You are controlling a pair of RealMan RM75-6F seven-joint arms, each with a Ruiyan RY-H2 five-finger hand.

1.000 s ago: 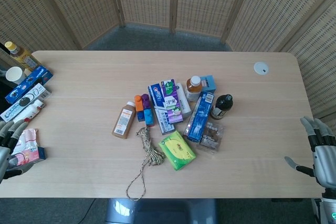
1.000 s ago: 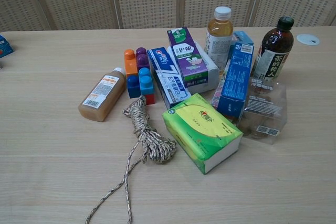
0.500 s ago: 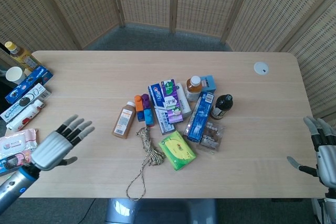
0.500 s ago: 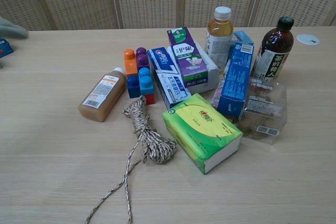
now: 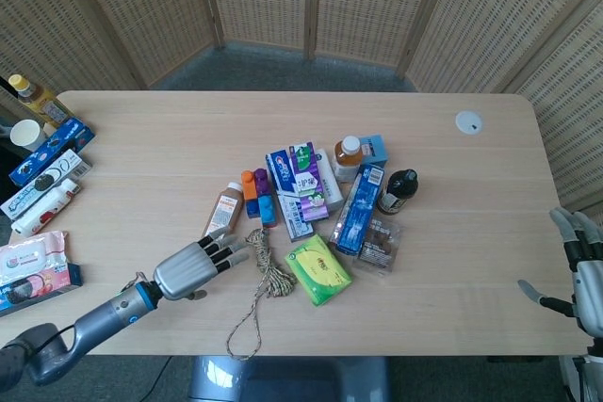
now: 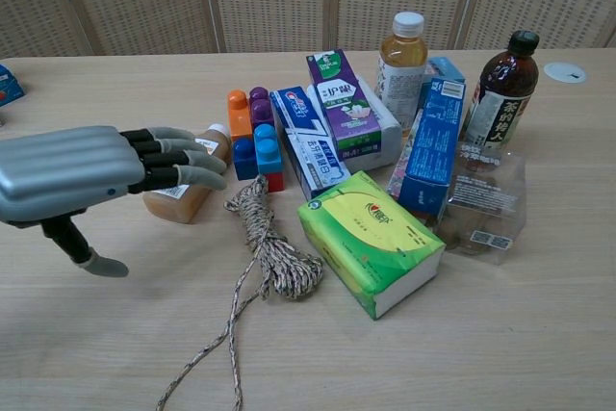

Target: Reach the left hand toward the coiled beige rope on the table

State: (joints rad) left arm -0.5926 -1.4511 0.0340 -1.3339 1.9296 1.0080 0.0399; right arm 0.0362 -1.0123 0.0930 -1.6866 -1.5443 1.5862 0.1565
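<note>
Your left hand (image 5: 193, 268) hovers open and empty, fingertips just short of the rope (image 5: 267, 267), which lies on the counter (image 5: 452, 204) to its right, running lengthwise toward you

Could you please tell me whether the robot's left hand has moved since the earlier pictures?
Yes. The grey left hand has travelled from the table's left edge rightward, toward the coiled beige rope, its fingertips now just short of it.

Braided rough beige rope (image 6: 274, 252); matt wood table (image 6: 500, 334); smooth silver-grey left hand (image 6: 72, 175)
</note>
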